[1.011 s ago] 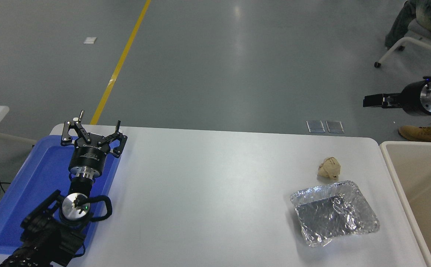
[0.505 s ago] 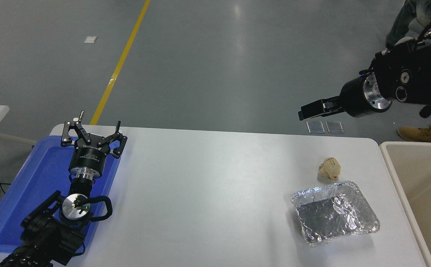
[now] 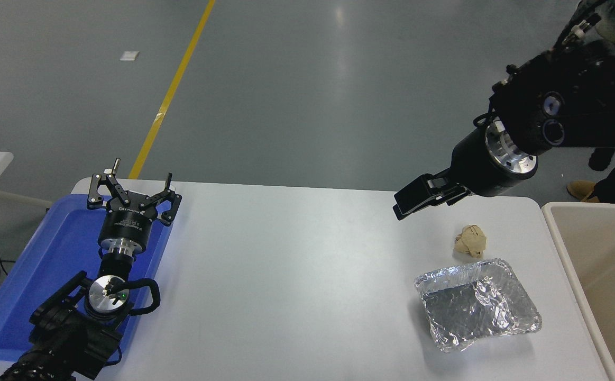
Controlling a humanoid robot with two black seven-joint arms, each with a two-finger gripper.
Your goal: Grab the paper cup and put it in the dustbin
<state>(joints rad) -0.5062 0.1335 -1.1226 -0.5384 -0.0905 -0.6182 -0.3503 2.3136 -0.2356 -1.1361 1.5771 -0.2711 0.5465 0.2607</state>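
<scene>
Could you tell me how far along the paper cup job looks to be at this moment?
No paper cup shows on the table, only a crumpled paper ball and a foil tray. Whether it lies in the dustbin cannot be told. The right gripper hangs empty above the table's far edge; the left gripper sits open over the blue tray.

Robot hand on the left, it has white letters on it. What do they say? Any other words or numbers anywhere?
Left gripper: white print on its black body, too small and blurred to read.
Right gripper: no print shows.
Foil tray, paper ball, blue tray, bin, table: no words or numbers.
</scene>
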